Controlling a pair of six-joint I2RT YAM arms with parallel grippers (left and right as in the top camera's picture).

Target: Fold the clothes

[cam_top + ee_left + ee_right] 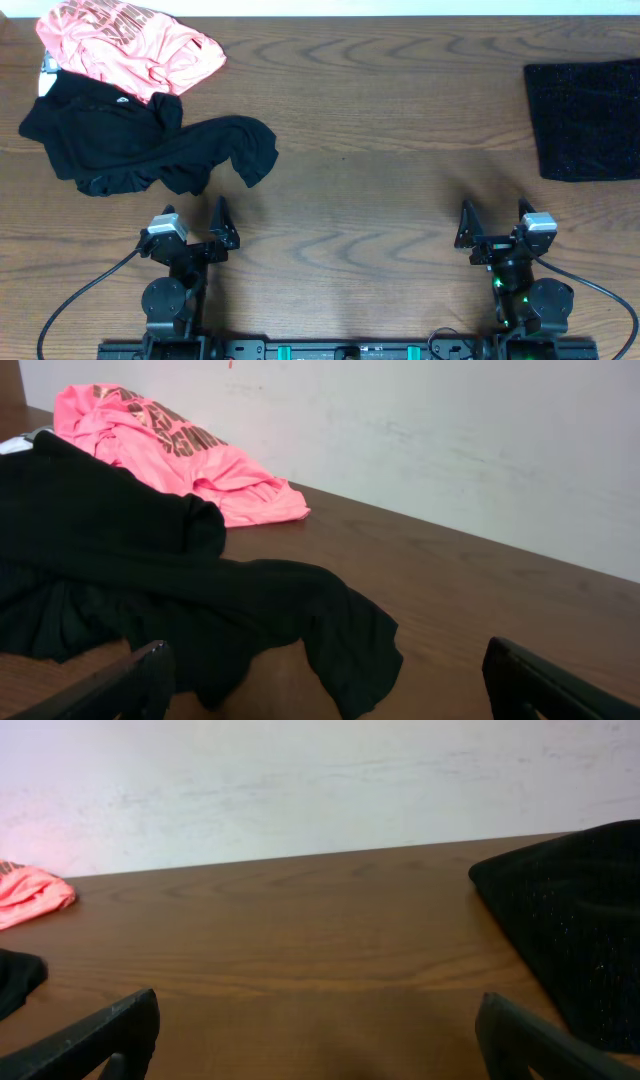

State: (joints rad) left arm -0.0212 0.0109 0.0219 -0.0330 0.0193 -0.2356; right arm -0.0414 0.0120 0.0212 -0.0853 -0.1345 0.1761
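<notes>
We see the clothes lying in two places on the bench (380, 130). At about 10 to 11 o'clock in the overhead view, a coral-pink tee (125, 45) with a print across it sits crumpled in the far left corner. A black garment (120, 145) lies rumpled just on its near side and touches it. One limp flap of the black garment trails toward the middle of the bench. A bit of white cloth (46, 64) peeks out at the left edge where the two meet; we cannot tell more about it. At 2 o'clock, well apart from that heap, a second black garment (585, 120) lies flat as a neat rectangle against the right edge.

The left pincer (193, 225) sits at about 7 o'clock, near the black heap but not touching it, its fingers spread wide around bare wood. The right pincer (495, 228) sits at about 5 o'clock, spread just as wide and gripping nothing.
</notes>
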